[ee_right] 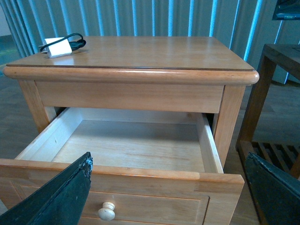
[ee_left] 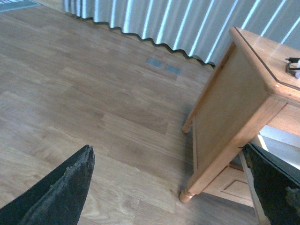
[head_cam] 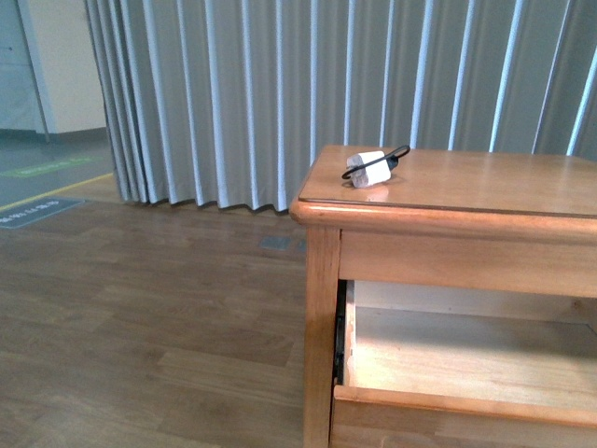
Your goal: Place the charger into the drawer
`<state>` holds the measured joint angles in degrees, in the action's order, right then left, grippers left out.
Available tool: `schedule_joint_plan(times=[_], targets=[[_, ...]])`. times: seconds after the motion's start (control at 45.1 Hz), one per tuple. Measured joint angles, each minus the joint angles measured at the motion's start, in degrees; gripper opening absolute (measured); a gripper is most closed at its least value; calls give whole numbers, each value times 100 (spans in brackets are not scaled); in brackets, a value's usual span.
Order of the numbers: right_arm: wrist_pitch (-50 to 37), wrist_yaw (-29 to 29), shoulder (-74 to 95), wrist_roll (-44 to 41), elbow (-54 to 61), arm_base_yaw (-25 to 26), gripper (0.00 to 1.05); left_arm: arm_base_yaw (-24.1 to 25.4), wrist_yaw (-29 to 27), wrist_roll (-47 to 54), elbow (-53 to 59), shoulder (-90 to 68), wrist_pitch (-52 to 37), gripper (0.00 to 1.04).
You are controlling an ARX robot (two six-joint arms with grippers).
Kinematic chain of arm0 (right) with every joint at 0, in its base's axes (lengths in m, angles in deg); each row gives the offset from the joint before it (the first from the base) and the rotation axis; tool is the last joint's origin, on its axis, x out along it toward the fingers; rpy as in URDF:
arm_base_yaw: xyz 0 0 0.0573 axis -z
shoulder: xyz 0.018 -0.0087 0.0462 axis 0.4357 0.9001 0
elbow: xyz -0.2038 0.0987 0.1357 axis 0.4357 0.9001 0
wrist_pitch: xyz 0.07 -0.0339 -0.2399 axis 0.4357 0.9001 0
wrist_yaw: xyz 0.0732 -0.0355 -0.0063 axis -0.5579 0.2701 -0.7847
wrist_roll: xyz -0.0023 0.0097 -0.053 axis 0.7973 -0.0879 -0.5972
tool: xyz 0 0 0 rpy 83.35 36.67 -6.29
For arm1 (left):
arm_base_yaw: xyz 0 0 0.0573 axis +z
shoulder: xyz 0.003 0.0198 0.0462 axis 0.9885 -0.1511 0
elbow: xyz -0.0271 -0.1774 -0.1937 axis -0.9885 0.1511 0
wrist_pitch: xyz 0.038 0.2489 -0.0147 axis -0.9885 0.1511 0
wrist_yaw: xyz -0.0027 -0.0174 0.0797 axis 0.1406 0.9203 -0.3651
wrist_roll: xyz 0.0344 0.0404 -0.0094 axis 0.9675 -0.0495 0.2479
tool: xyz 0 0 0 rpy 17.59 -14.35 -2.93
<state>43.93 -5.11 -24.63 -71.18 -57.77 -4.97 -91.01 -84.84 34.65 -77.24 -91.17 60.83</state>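
The charger (head_cam: 369, 169), a small white block wrapped in a thin black cable, lies on the cabinet top near its front left corner; it shows again as the charger (ee_right: 58, 47) in the right wrist view. The drawer (ee_right: 140, 140) stands pulled out, its pale wood interior bare, with a round pale knob (ee_right: 107, 211) on its front. My right gripper (ee_right: 168, 187) hangs open just in front of the drawer front, nothing between its fingers. My left gripper (ee_left: 171, 187) is open over the floor, left of the cabinet. Neither arm shows in the front view.
The honey-brown cabinet (head_cam: 448, 201) fills the right of the front view. A dark wooden slatted stand (ee_right: 276, 93) sits close to the cabinet's right. Pleated grey curtains (head_cam: 326, 84) hang behind. Wood-look floor (head_cam: 140, 308) stretches out to the left.
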Motion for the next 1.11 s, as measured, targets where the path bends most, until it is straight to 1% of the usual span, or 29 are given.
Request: schedule_joint_plan(times=[0.067, 0.133, 0.222, 0.244, 0.311, 0.577, 0.688, 0.71, 0.821, 1.11], targets=[[0, 0, 0, 0, 0, 0, 96, -107, 289, 9, -577, -1005, -236, 99], [0, -2, 0, 0, 0, 0, 96, -291, 463, 133, -1364, -2081, -315, 99], [0, 0, 0, 0, 0, 0, 96, -584, 546, 365, -2459, -3263, -295, 99], [0, 0, 0, 0, 0, 0, 96, -706, 542, 452, -2892, -3659, -227, 99], [0, 0, 0, 0, 0, 0, 96, -887, 544, 595, -3530, -4203, -74, 99], [0, 0, 0, 0, 0, 0, 96, -1408, 562, 1021, -5838, -5939, 584, 99], [0, -2, 0, 0, 0, 0, 96, -1567, 767, 1102, -6806, -6559, 968, 99], [0, -2, 0, 0, 0, 0, 96, -1572, 769, 1104, -6848, -6588, 986, 99], [0, 0, 0, 0, 0, 0, 96, -1700, 990, 1095, -8015, -7342, 1445, 99], [0, 0, 0, 0, 0, 0, 96, -1784, 1080, 876, -9248, -8255, 1825, 99]])
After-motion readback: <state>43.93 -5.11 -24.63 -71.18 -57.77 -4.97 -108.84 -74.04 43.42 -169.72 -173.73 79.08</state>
